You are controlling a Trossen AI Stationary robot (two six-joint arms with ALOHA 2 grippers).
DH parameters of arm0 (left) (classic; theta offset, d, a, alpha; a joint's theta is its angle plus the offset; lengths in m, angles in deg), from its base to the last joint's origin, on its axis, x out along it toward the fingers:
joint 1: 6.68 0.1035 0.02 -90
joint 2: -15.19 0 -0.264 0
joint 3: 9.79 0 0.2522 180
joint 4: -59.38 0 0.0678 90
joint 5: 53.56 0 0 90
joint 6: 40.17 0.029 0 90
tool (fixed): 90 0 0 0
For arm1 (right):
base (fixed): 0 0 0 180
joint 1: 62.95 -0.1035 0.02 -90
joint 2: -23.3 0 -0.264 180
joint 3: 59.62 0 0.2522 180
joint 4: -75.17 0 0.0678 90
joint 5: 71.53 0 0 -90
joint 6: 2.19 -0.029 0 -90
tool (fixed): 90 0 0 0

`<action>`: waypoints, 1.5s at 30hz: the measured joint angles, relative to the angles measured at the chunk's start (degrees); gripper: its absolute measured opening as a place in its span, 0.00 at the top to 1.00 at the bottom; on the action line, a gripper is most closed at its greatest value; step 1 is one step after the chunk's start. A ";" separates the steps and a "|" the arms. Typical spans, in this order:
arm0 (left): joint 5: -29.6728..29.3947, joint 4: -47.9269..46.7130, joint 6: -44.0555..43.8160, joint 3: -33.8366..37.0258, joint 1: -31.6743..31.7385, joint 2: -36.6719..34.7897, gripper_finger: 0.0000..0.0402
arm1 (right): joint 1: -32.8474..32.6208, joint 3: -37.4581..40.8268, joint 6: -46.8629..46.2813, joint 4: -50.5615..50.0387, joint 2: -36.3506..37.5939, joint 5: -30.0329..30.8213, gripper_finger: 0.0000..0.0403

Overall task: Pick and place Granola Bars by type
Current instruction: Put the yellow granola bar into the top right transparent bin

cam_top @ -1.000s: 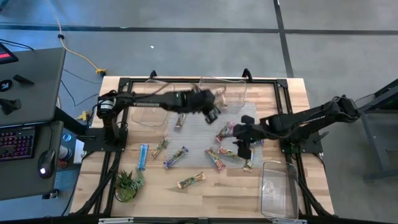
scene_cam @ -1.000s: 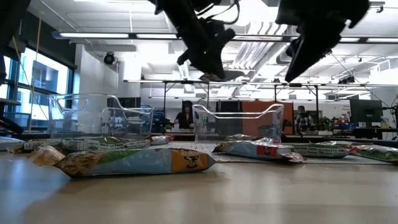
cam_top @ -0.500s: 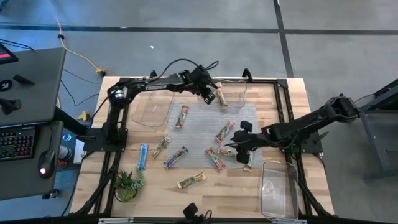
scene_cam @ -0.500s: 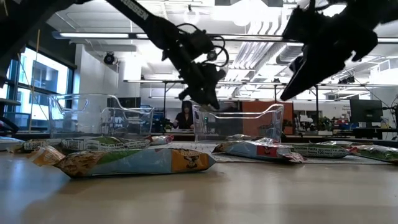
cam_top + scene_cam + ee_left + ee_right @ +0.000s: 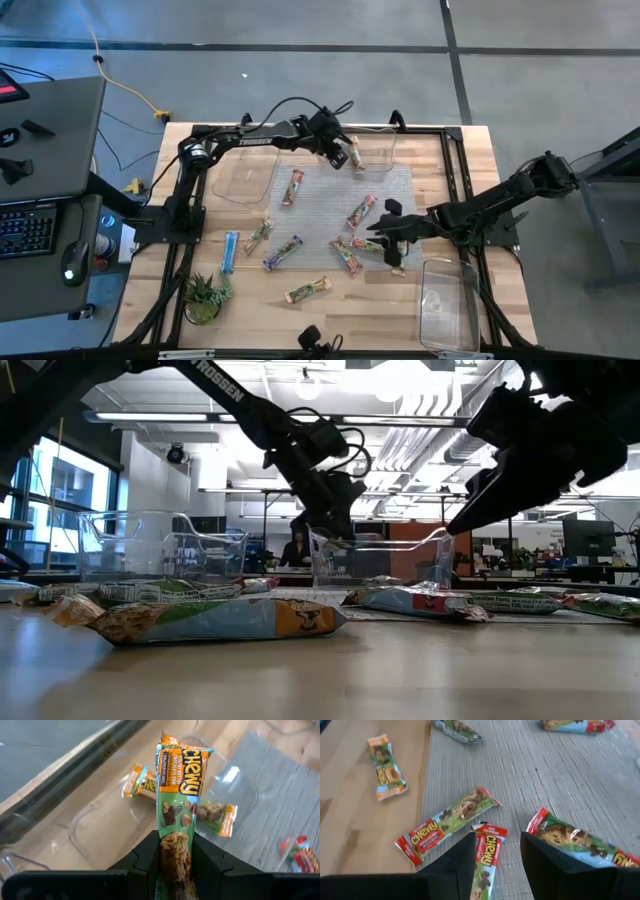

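Clamped on a green-orange bar (image 5: 176, 820), the left gripper (image 5: 337, 152) is hovering over the far clear bin (image 5: 75, 827), which is holding one bar (image 5: 142, 782). Right gripper (image 5: 497, 857), spread open, is straddling a red bar (image 5: 486, 852) on the mat (image 5: 600, 785).

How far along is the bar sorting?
Early. One green bar already lies in the clear bin. The left gripper holds a second green bar above it. The right gripper, open, hovers over a red bar; most remain on the mat.
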 joint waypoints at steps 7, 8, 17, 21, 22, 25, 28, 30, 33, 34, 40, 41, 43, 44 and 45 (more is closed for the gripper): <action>-0.33 2.10 -0.29 0.04 0.01 0.02 0.78 | 0.00 0.02 5.82 0.25 0.00 1.53 0.66; 0.30 2.15 0.89 0.07 0.01 0.03 0.78 | 0.02 0.02 6.60 0.23 0.00 2.26 0.66; -1.07 4.02 5.42 0.07 -0.10 0.03 0.77 | 0.01 0.02 11.91 0.92 0.02 0.28 0.66; -1.07 4.32 5.93 0.07 -0.01 0.03 0.71 | 0.00 0.02 11.93 0.90 0.02 -6.13 0.65; -1.09 4.30 5.95 0.07 -0.01 0.03 0.68 | 0.00 0.02 11.93 0.84 0.02 -8.17 0.65; -1.16 4.32 6.01 0.07 -0.01 0.03 0.60 | 0.00 0.02 12.91 -1.11 0.04 -13.90 0.61; -1.13 4.85 6.01 0.07 -0.01 0.03 0.54 | 0.00 0.04 13.43 -3.17 0.04 -16.95 0.57; -1.11 5.75 6.03 0.07 -0.01 -0.15 0.51 | 0.00 -0.04 13.54 -4.23 0.04 -18.59 0.54; -0.65 7.58 6.03 -0.81 -0.03 -0.32 0.48 | -0.84 -1.64 18.82 -9.92 0.04 -20.75 0.51; 0.00 7.41 6.03 -1.78 -0.03 -0.32 0.48 | -1.28 -2.70 21.01 -12.22 0.04 -20.71 0.50; 5.33 7.07 6.10 -9.24 -0.40 -0.41 0.48 | -2.86 -10.07 32.50 -26.40 0.04 -16.56 0.51; 6.65 6.84 6.50 -10.71 -0.44 -0.41 0.48 | -2.88 -10.87 33.96 -28.10 0.04 -16.19 0.51; 9.83 6.66 6.96 -14.04 -0.55 -0.41 0.48 | -2.89 -12.33 36.12 -31.27 0.04 -15.55 0.51; 11.19 6.49 6.96 -15.70 -0.54 -0.46 0.48 | -2.87 -12.91 36.37 -32.24 0.04 -15.24 0.52; 12.25 5.85 6.93 -17.28 -0.55 -0.48 0.48 | -2.86 -13.26 36.24 -32.18 0.04 -15.32 0.52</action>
